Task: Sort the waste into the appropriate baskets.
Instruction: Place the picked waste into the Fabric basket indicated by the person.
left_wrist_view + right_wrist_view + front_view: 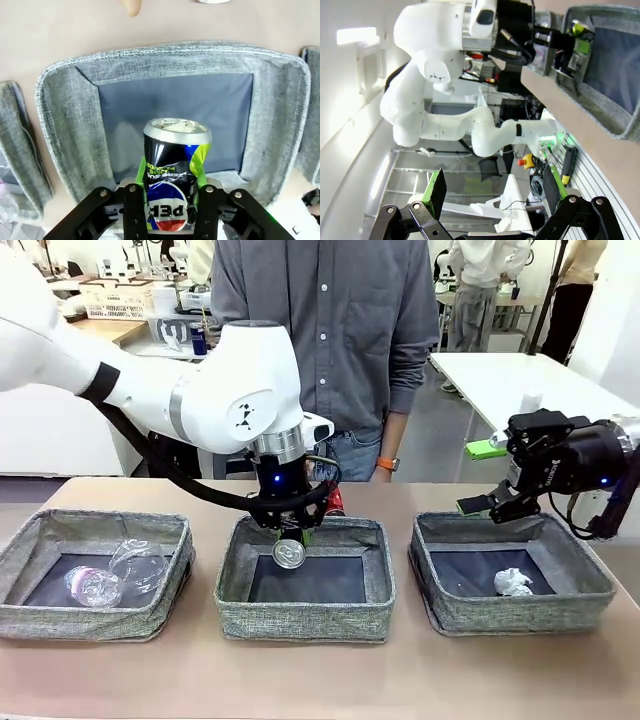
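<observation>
Left tool [170, 212] holds a black can [175, 170] (light, thin-walled, dentable) by its sides above the middle basket [65, 120]; right tool [495, 192] gapes wide.

The crushed black printed can [175, 172] bears an inverted "PEPSI" wordmark beside the red, white and blue globe logo; only the letters "PEP" show. Smaller inverted print above it is not legible.

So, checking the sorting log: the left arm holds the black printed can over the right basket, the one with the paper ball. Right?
Not quite. The front view shows the black printed can between the left gripper jaws over the middle basket; the paper ball lies in the right basket.
</observation>
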Controlling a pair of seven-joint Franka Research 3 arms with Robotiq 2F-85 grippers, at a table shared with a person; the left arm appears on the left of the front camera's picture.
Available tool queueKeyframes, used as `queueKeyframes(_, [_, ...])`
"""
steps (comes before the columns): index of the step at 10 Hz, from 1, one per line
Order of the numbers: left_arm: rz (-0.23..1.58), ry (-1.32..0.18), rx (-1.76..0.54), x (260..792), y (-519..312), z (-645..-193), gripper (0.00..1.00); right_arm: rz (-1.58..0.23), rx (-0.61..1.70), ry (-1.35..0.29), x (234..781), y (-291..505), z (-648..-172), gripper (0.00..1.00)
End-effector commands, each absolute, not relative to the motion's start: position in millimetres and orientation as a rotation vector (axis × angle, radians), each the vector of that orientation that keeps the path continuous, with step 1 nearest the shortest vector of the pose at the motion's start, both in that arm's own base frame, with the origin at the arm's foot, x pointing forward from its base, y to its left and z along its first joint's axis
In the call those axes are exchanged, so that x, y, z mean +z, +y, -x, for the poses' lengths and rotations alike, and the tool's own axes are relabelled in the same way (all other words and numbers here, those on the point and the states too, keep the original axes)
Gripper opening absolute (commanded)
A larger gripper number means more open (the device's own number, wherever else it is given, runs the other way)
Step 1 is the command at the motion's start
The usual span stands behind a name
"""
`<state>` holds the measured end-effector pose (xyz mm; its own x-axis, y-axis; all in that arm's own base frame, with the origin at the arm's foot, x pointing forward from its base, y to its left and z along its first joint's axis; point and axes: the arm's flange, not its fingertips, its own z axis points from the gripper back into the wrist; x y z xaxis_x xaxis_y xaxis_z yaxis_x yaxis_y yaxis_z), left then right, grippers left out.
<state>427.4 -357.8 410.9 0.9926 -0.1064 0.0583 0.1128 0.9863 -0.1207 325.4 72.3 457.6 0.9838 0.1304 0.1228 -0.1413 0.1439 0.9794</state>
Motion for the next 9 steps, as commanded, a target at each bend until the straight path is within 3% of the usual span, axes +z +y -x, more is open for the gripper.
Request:
queueKeyframes(1, [0.102, -0.052, -0.114, 419.2, -357.0, -426.3, 0.74, -1.428, 0.209, -0.024, 459.0, 72.3, -325.4, 1.00])
queueKeyframes(2, [0.088, -0.050, -0.118, 418.9, -358.2, -425.8, 0.96, -1.428, 0.209, -0.024, 459.0, 72.3, -325.4, 1.00])
queueKeyframes(3, [0.094, -0.044, -0.116, 418.5, -358.5, -426.0, 1.00, -1.428, 0.209, -0.024, 459.0, 72.3, -325.4, 1.00])
queueKeyframes(9, [0.098, 0.013, -0.105, 416.8, -362.7, -433.1, 1.00, -1.428, 0.209, -0.024, 459.0, 72.3, -325.4, 1.00])
